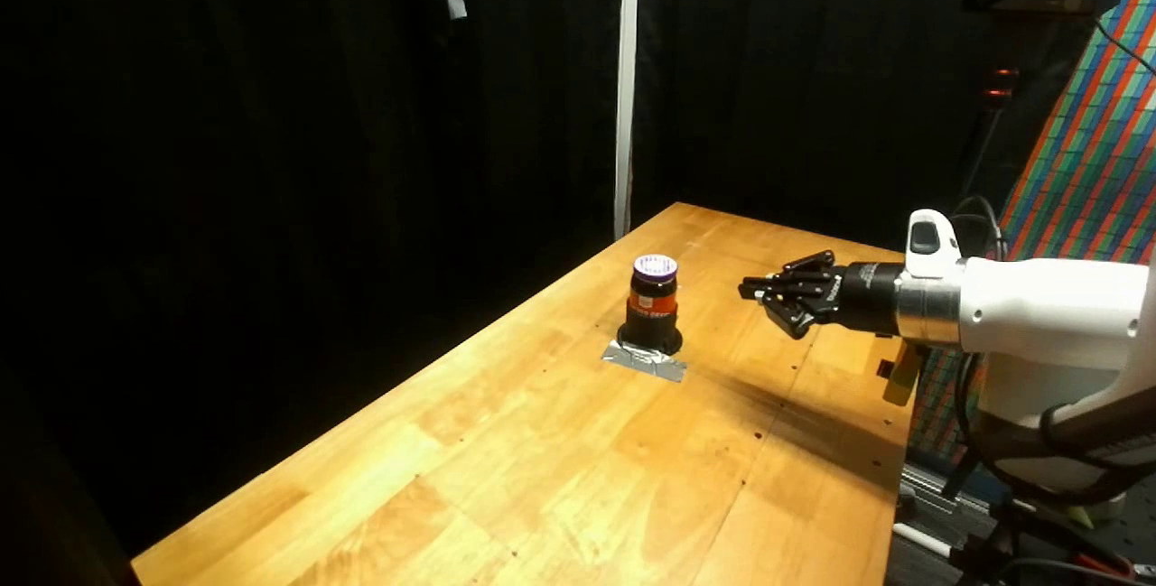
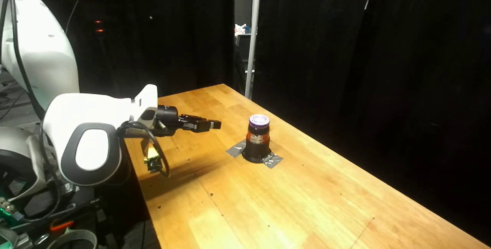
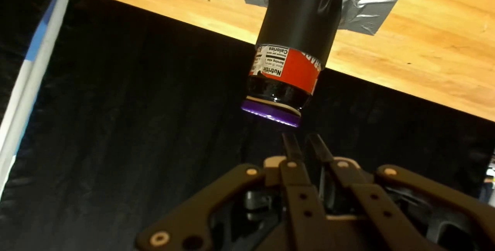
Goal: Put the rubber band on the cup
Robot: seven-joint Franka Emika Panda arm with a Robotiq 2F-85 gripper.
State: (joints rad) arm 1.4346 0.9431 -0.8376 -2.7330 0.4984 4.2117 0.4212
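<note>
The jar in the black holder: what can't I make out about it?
Base of the jar: hidden by the black holder in all three views.
Lower part of the label, wrist view: covered by the holder.
Markings on the lid, both exterior views: too small to read.
Pale strip under the lid, wrist view: rubber band or not, too thin to tell.

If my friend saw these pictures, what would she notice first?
Probably the jar with the purple lid, in a black holder taped to the wooden table. Then the white robot arm over the table's edge, its black gripper apart from the jar. In the wrist view, the jar looks upside down!
</note>
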